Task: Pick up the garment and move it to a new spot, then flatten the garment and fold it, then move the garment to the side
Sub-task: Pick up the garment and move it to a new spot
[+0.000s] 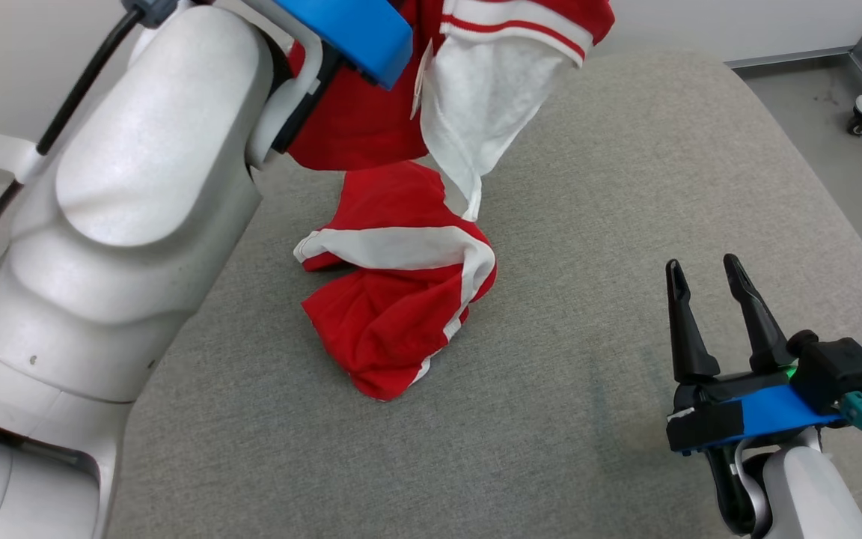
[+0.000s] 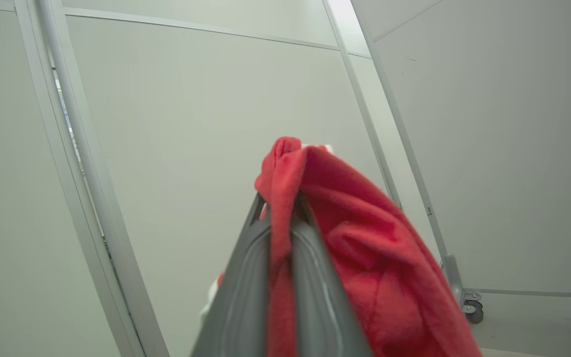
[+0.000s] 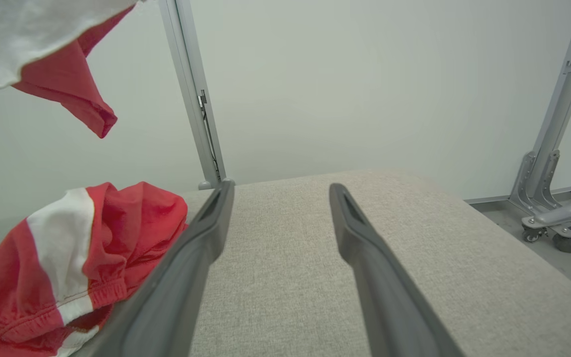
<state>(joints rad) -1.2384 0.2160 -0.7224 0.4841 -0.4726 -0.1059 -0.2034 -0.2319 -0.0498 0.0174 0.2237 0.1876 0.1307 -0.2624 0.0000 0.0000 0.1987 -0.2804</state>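
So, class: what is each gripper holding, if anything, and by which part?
The left gripper pinches a bunched red fold of the garment; the right gripper is open and empty.

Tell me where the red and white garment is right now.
In the head view the garment hangs upper centre from the shut left gripper, its lower end free above the grey padded surface, left of the open right gripper.

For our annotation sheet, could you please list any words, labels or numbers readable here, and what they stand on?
None can be read. The red and white garment shows stripes but no lettering; what looks like a white tag on it is edge-on and unreadable.
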